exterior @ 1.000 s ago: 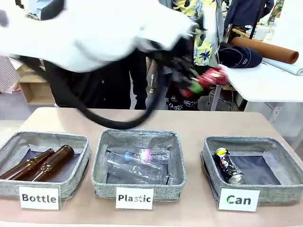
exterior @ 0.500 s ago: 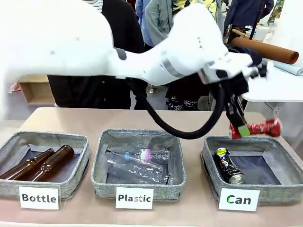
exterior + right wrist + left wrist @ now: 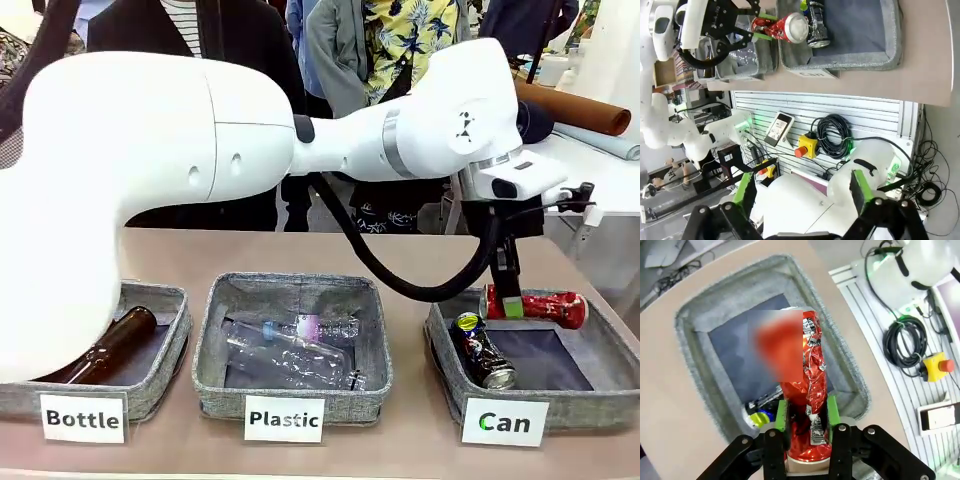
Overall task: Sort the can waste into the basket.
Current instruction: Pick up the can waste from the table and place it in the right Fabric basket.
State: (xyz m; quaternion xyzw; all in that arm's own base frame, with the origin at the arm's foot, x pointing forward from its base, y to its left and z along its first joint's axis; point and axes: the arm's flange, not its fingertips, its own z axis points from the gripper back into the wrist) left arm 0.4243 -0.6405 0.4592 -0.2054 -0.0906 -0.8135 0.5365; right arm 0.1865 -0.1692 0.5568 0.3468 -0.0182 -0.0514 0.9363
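Note:
My left gripper (image 3: 512,303) is shut on the shiny red can (image 3: 540,308) and holds it level just above the back of the grey "Can" basket (image 3: 600,403). In the left wrist view the crumpled red can (image 3: 811,390) sits between the green pads (image 3: 832,411), straight over the basket's dark lining (image 3: 735,350). The dark printed can (image 3: 483,350) lies inside the basket at its left side, and its end peeks out beside the fingers (image 3: 756,416). My right gripper (image 3: 802,192) is open, high above the table's edge, looking down on the basket (image 3: 890,47) and the red can (image 3: 785,27).
The "Plastic" basket (image 3: 215,375) in the middle holds clear bottles. A "Bottle" basket (image 3: 165,375) with brown bottles is at the left, half hidden by my left arm. People stand behind the far edge. A side table (image 3: 560,175) is at the back right.
My left arm swung to the right and came down with the red can, from high over the table's middle to just above the "Can" basket.

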